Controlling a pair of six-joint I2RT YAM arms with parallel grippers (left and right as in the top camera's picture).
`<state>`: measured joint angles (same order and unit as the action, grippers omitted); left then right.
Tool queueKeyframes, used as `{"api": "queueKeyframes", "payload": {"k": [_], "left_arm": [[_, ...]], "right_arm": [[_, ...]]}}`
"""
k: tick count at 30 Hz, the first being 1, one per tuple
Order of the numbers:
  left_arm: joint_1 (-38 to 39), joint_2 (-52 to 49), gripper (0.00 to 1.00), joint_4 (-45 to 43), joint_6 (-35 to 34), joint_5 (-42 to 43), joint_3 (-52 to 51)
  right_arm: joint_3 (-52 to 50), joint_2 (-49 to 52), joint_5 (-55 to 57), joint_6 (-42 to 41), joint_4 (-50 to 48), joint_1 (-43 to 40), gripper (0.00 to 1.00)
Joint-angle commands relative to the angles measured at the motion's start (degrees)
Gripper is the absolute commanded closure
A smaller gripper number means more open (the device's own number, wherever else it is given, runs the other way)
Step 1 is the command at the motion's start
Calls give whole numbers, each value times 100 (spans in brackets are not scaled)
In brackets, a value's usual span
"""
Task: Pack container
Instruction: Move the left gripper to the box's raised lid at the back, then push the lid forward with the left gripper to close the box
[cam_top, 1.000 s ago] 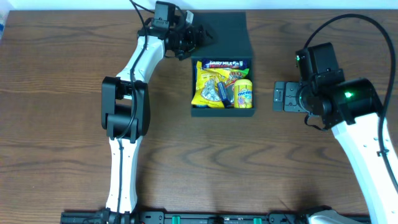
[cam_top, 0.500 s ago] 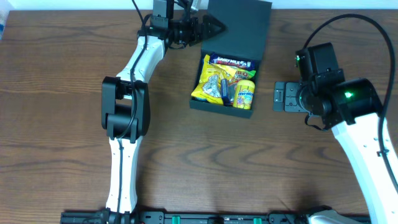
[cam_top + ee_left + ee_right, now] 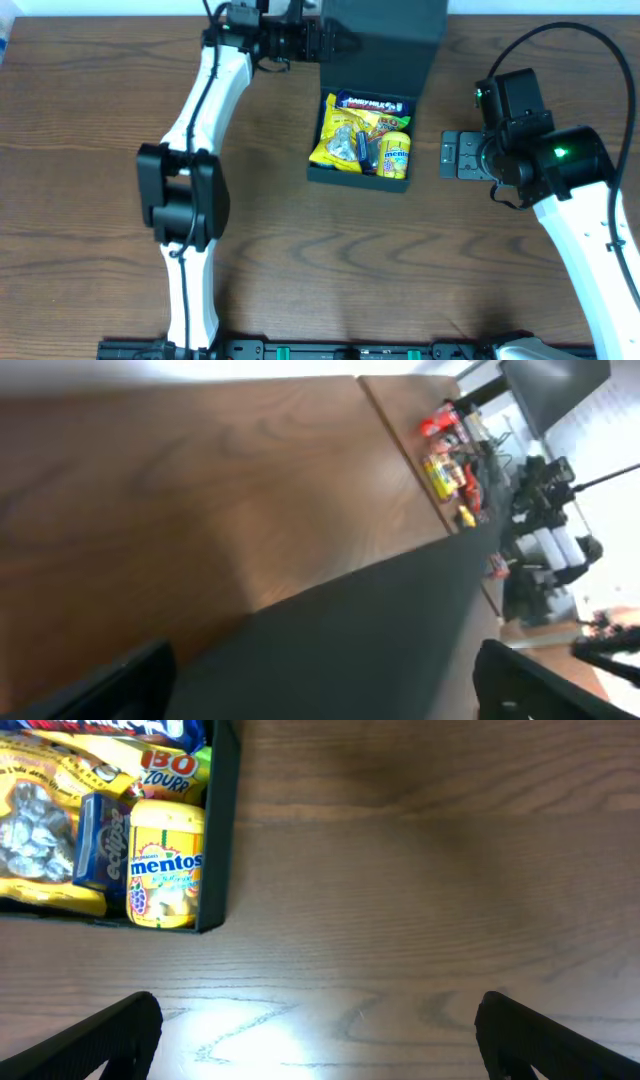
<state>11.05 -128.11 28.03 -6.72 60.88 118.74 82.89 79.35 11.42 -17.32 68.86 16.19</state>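
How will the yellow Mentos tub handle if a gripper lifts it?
The Mentos tub looks like hard plastic, so probably stiff. Its smooth label may be slippery. Its rounded body might roll once out of the box.

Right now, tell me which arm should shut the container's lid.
Left. The left hand is at the edge of the raised lid; the right hand sits open beside the container, away from the lid.

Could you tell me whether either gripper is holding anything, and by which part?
Nothing is clamped: right gripper open beside the container; left gripper open at the raised lid, by its edge.
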Motion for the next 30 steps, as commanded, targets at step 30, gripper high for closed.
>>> {"api": "queueKeyframes", "payload": {"k": [30], "left_arm": [[195, 1790, 4, 3742, 1954, -3165, -981]], "right_arm": [[-614, 17, -249, 72, -1067, -35, 1]]}}
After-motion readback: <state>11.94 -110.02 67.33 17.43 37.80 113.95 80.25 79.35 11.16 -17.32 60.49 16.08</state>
